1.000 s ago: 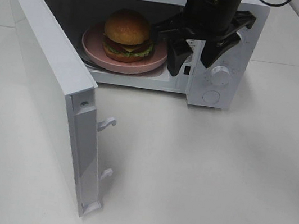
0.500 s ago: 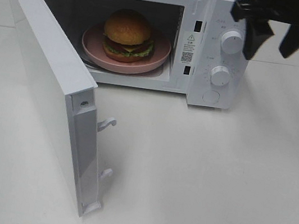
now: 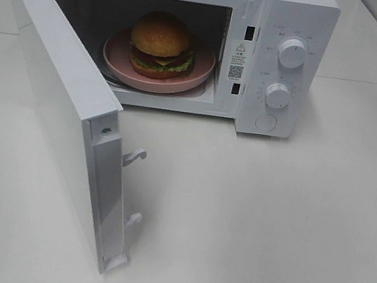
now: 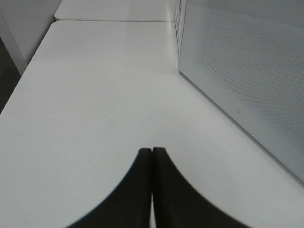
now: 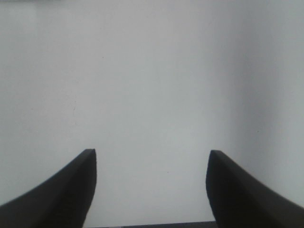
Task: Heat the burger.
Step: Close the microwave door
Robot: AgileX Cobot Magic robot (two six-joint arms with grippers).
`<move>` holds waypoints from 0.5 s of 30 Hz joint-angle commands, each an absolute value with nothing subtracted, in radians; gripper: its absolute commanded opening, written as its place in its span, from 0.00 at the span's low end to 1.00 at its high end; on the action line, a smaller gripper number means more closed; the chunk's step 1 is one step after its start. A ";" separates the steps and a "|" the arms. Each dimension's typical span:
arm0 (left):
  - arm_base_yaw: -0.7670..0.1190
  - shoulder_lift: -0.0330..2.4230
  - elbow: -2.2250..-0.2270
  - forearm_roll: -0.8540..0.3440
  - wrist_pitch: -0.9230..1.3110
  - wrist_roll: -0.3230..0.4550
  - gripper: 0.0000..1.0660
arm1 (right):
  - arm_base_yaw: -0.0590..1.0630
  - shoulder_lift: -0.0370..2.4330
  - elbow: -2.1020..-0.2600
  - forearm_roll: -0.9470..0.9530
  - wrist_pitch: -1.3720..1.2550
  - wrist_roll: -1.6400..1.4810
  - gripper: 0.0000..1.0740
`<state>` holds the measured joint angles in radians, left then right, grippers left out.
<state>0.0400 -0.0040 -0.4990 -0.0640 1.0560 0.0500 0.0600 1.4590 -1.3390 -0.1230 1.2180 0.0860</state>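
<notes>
The burger (image 3: pixel 160 44), with a golden-brown bun, lettuce, cheese and tomato, sits on a pink plate (image 3: pixel 199 76) inside the white microwave (image 3: pixel 294 15), whose door (image 3: pixel 54 84) hangs wide open to the left. Neither arm shows in the exterior high view. In the left wrist view my left gripper (image 4: pixel 152 151) is shut with its black fingers pressed together, over bare white table beside the perforated door panel (image 4: pixel 247 71). In the right wrist view my right gripper (image 5: pixel 151 159) is open, its two fingers far apart with nothing between them, facing a plain white surface.
Two round knobs (image 3: pixel 291 51) and a button sit on the microwave's right control panel. Two white latch hooks (image 3: pixel 136 155) stick out of the door's free edge. White table (image 3: pixel 268 226) spreads in front of and to the right of the microwave.
My right arm has pulled back from in front of the microwave opening, moved up and right, and left the exterior high view. The burger, plate and door stayed put.
</notes>
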 commanded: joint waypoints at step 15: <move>0.043 -0.024 -0.497 -0.071 1.042 0.050 0.00 | 0.060 0.883 -0.819 -0.095 1.241 0.063 0.58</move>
<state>0.0400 -0.0040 -0.4990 -0.0640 1.0560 0.0500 0.0620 0.8890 -0.8290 -0.1040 1.2190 0.0750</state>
